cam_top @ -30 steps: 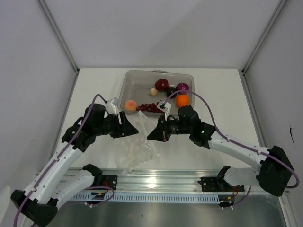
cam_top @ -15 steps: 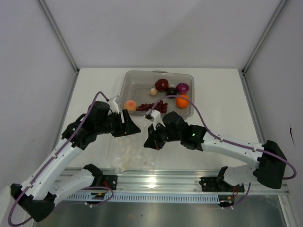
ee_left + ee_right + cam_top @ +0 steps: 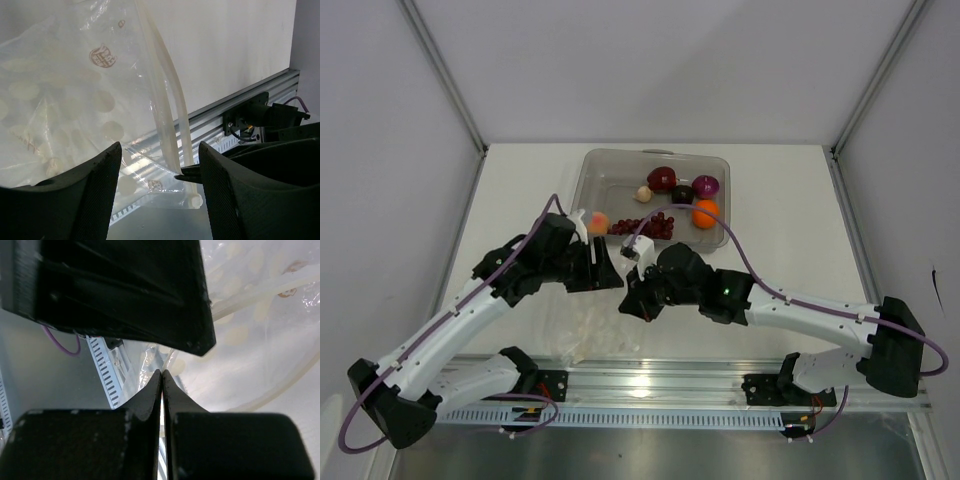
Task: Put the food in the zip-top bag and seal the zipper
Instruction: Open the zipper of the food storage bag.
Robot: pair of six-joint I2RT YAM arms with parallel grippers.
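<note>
Top external: white table [image 3: 520, 190], grey walls [image 3: 670, 70], rail [image 3: 650, 385] at 6 o'clock. Zip-top bag [image 3: 592, 322] at centre; right gripper [image 3: 634, 303] clenched on zipper [image 3: 170, 130], left gripper [image 3: 611, 271] released. Food [image 3: 650, 226] in tray [image 3: 605, 172], 12 o'clock.

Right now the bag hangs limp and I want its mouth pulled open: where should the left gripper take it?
Take the zipper strip of the zip-top bag, away from where the right gripper pinches it. The left gripper is open with that strip running between its fingers, so closing in from its own side, opposite the right gripper, should catch it. The ridged band looks stiffer than the crinkly film.
</note>
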